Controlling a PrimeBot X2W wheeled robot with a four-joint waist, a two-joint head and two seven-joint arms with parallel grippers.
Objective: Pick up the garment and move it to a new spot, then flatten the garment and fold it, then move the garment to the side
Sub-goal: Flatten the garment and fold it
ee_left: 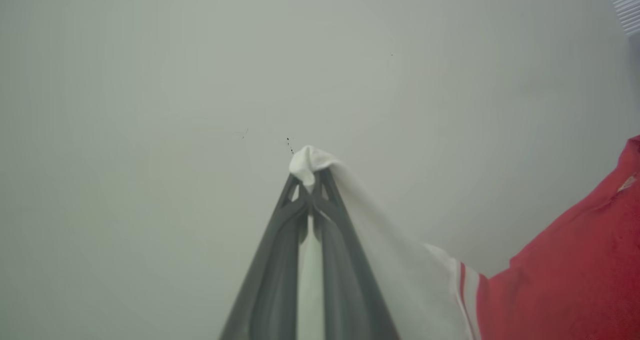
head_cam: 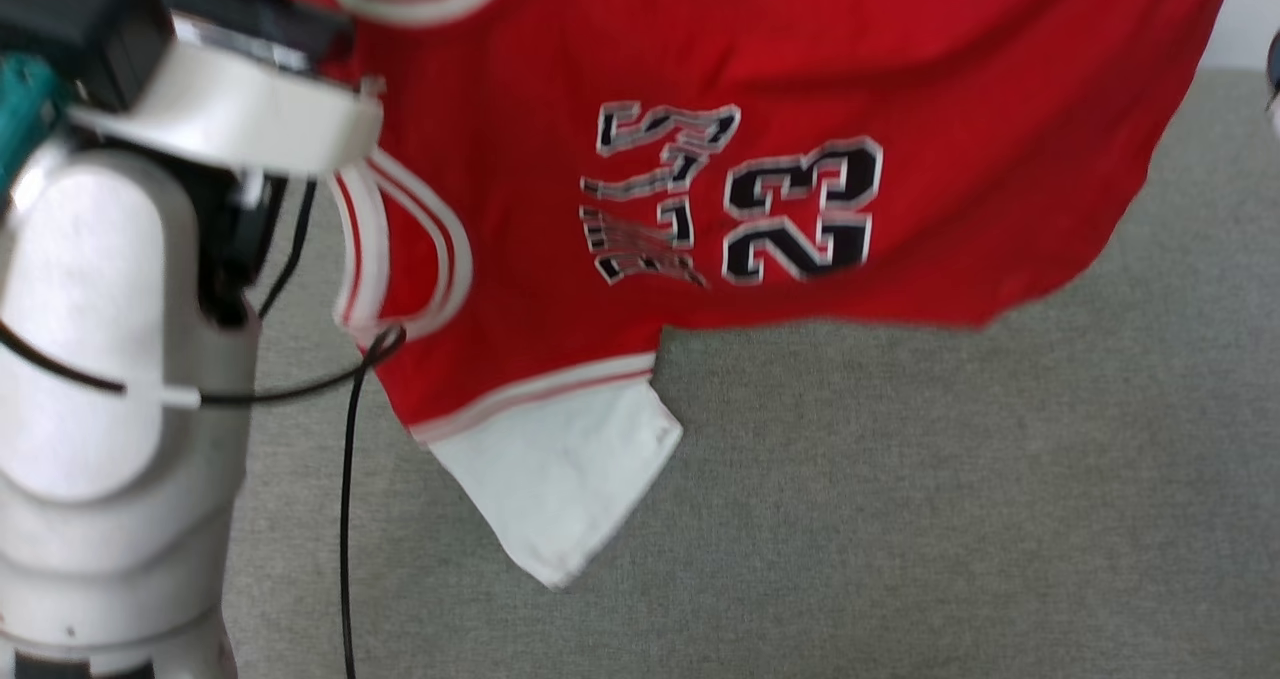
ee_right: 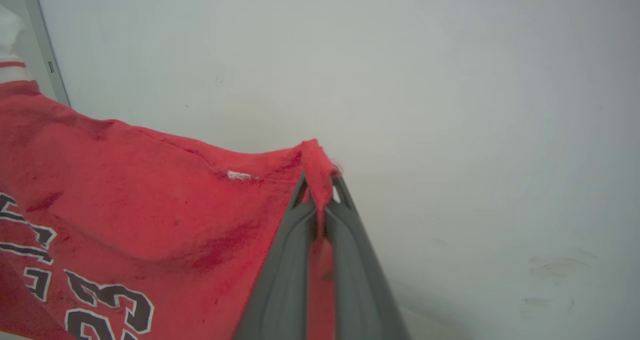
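The garment [head_cam: 800, 79], a bright red T-shirt with white sleeves and a black "23" print, hangs spread in the air above the grey table top. One white sleeve [head_cam: 560, 479] dangles lowest. In the left wrist view my left gripper [ee_left: 311, 177] is shut on the white cloth of the other sleeve [ee_left: 380, 230], with the red body [ee_left: 575, 270] trailing to the right. In the right wrist view my right gripper [ee_right: 320, 182] is shut on a pinch of the red hem [ee_right: 317, 164], close to a tiny white logo [ee_right: 240, 175].
The grey table top lies under the hanging shirt. My pale left arm [head_cam: 110, 359] with black cables [head_cam: 350, 459] stands at the left of the head view. A plain pale wall [ee_left: 250, 79] faces both wrist cameras.
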